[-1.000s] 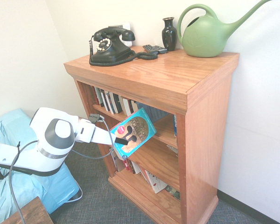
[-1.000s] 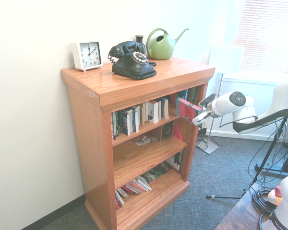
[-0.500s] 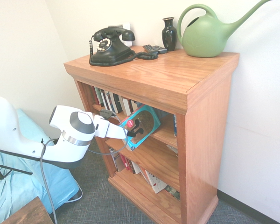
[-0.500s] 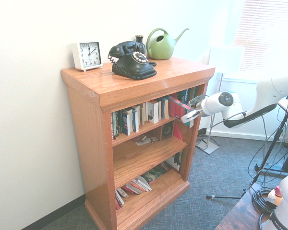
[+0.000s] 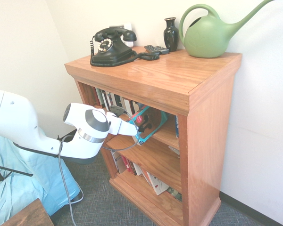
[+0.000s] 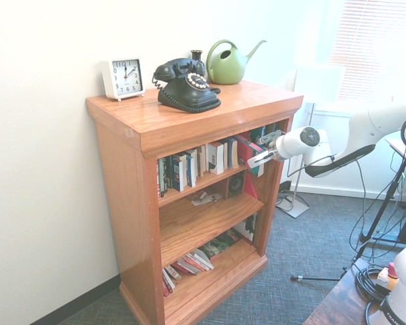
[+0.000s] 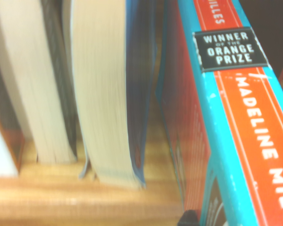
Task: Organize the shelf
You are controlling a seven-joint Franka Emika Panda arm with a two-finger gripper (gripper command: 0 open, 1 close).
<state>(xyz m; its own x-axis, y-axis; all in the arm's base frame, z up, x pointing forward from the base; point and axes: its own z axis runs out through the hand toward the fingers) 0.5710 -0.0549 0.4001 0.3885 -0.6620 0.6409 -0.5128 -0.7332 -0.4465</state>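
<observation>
In the first exterior view, the gripper point(image 5: 137, 131) is clenched on the blue-edged book point(image 5: 152, 123), which sits tilted in the front opening of the bookcase point(image 5: 211, 90), at its upper tier. The bookcase stands against the wall, and everything here is placed by it. The step in hand looks like sliding this book in; turning it upright before pushing deeper would keep its lower corner from catching the tier's front edge.

In the second exterior view, the row of books point(image 6: 197, 164) stands on the bookcase's upper tier, beside the held book. The push should run straight into the bookcase, parallel to that row, with the wrist kept off the bookcase's side panel.

In the wrist view, the thick pale-paged book point(image 7: 103, 89) is next to the held one, with a narrow gap between them on the bookcase's tier. Best keep that gap until the book is seated, then let go gently and back out straight, lest it topple.
</observation>
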